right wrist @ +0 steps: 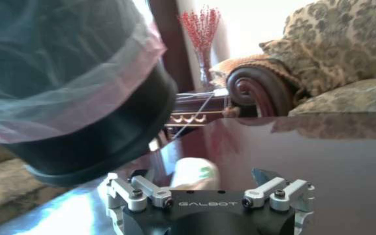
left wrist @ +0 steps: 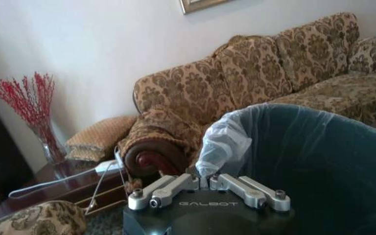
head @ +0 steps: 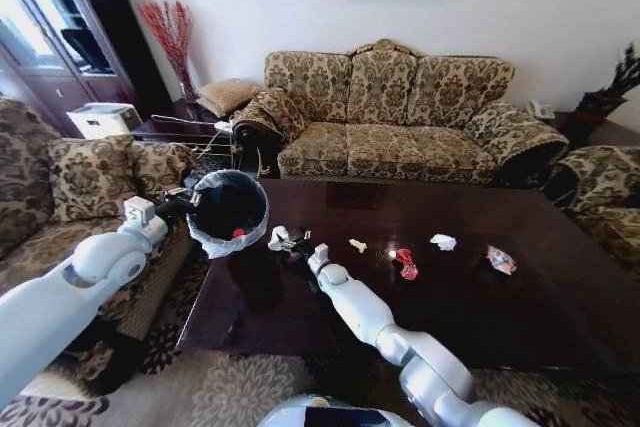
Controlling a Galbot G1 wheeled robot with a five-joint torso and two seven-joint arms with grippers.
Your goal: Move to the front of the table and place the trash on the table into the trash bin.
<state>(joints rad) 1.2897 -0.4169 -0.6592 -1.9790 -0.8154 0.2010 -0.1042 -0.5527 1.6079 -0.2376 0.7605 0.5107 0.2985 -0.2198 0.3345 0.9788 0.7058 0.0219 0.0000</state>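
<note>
The right claw (head: pixel 292 244) sits low over the dark worktop (head: pixel 470 307) near its left end, its fingers spread around a white crumpled paper wad (head: pixel 279 238) that lies between them — the pads do not press it. Just beside this claw, up and to the robot's left, hangs the trash bin (head: pixel 228 211), tilted with its mouth toward the worktop and its translucent white bag showing a small red scrap inside; the left claw (head: pixel 184 201) grips the bin's rim on the far side from the paper, fingers closed on the lining as the left wrist view shows (left wrist: pixel 207 188). Outward from the right claw along the worktop, to the robot's right, lie a tiny yellowish scrap (head: pixel 358 245), then a red crumpled wrapper (head: pixel 406 264), another white paper wad (head: pixel 443 242), and farthest off a multicoloured wrapper (head: pixel 501 260) — all well apart from each other. Beyond the worktop stands a patterned sofa (head: pixel 400 117).
</note>
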